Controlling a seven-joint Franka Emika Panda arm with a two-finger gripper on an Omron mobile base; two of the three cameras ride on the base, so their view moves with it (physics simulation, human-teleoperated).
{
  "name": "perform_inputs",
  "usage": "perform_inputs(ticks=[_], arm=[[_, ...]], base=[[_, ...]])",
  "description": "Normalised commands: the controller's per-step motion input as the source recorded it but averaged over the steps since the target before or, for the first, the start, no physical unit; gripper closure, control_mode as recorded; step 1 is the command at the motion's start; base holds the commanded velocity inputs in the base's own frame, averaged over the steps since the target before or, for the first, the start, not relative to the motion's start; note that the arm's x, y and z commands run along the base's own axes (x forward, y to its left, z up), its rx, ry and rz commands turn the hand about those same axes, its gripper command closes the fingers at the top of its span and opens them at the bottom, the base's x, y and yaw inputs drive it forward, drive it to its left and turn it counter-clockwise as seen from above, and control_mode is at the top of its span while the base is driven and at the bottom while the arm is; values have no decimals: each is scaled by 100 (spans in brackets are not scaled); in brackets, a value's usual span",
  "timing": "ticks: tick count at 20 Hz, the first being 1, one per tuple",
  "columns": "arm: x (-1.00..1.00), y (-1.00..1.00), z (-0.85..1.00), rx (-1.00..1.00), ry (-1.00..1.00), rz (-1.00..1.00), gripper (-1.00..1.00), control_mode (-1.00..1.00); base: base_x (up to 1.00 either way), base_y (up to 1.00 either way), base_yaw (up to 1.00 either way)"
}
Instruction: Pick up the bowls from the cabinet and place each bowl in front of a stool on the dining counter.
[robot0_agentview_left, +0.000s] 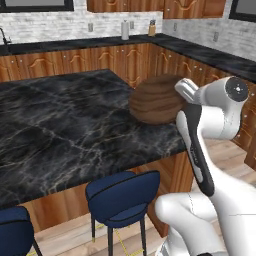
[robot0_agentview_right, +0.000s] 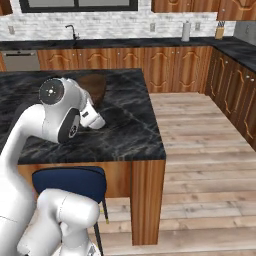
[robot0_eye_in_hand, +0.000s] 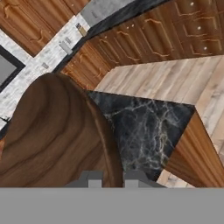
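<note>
The gripper (robot0_eye_in_hand: 111, 178) is clamped on the rim of the brown bowl (robot0_eye_in_hand: 52, 135), a wide, shallow round bowl with dark wood grain, tilted on edge above the dining counter (robot0_agentview_left: 65, 130), near its corner.

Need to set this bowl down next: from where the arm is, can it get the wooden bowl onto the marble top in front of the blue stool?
Probably yes. The pincer is shut on the wooden bowl, held over the dining counter, and the marble before the stool lies bare, nothing between.
</note>
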Motion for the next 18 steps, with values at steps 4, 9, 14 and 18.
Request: perform_inputs(ticks=[4,9,14,18], arm=[[35,14,-26,37,21,0,100,-100],[11,33,-22,22,21,-2,100,-100],[0,47,-39,0,9,-5,100,-100],[1,19,-42,0,0,-4,100,-100]], base=[[0,0,0],[0,0,0],[0,0,0],[0,0,0]])
